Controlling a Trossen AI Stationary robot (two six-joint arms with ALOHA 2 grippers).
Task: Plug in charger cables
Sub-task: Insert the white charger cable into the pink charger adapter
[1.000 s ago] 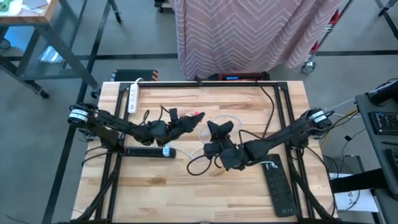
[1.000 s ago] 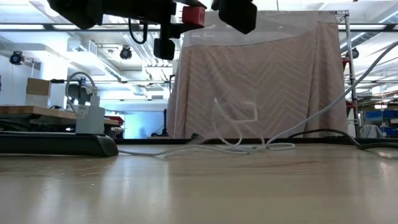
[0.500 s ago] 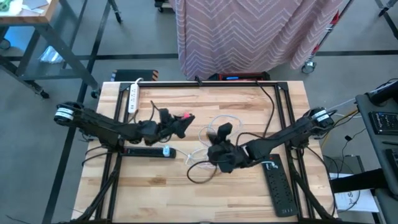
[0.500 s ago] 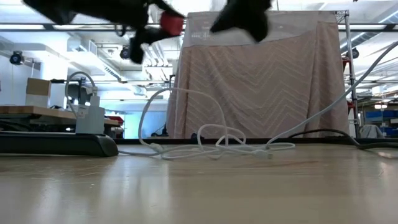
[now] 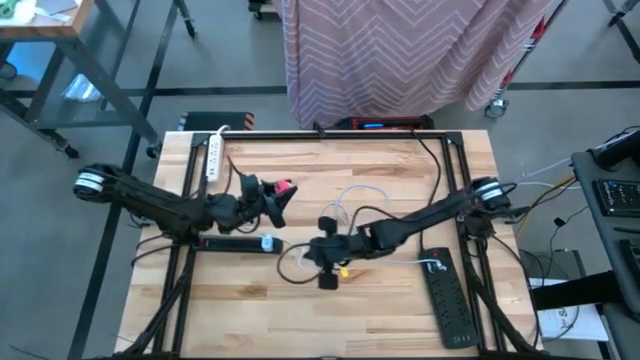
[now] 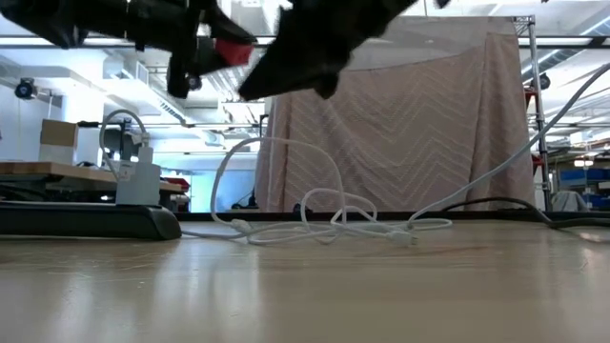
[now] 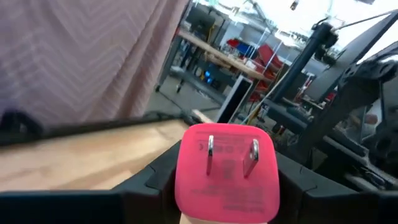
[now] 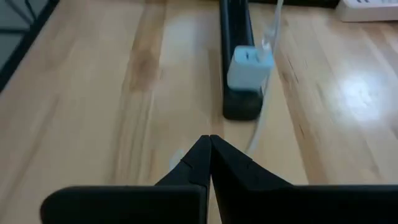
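A: Left gripper (image 5: 277,196)?
B: Fingers (image 7: 155,177) pinch the red plug (image 7: 227,172), two prongs facing out. It's held up off the table (image 5: 380,160), just behind the black strip (image 5: 235,242).

A: Right gripper (image 5: 327,268)?
B: Fingers (image 8: 199,163) pressed together, tips meeting, nothing between them. It sits right of the black strip's end, well above the wood.

A: Blue plug (image 8: 249,66)?
B: Seated in the end of that black strip, white cord (image 8: 268,93) running off it. One blue, one red: two plugs.

A: Strips?
B: Three. The black one under the left arm, a white one (image 5: 213,157) behind it at the far left corner, and a second black one (image 5: 446,297) well right of it, by the near right edge.

A: Loose cords?
B: A tangle of thin white cords (image 6: 324,214) lies mid-table, right of the black strip; can't count them. A thick black cord (image 5: 435,165) runs from the far edge.

A: Surface, room?
B: Light wood planks on a black frame. Pink chevron cloth (image 5: 400,50) hangs behind the table; grey floor, another workbench (image 6: 57,170) beyond.
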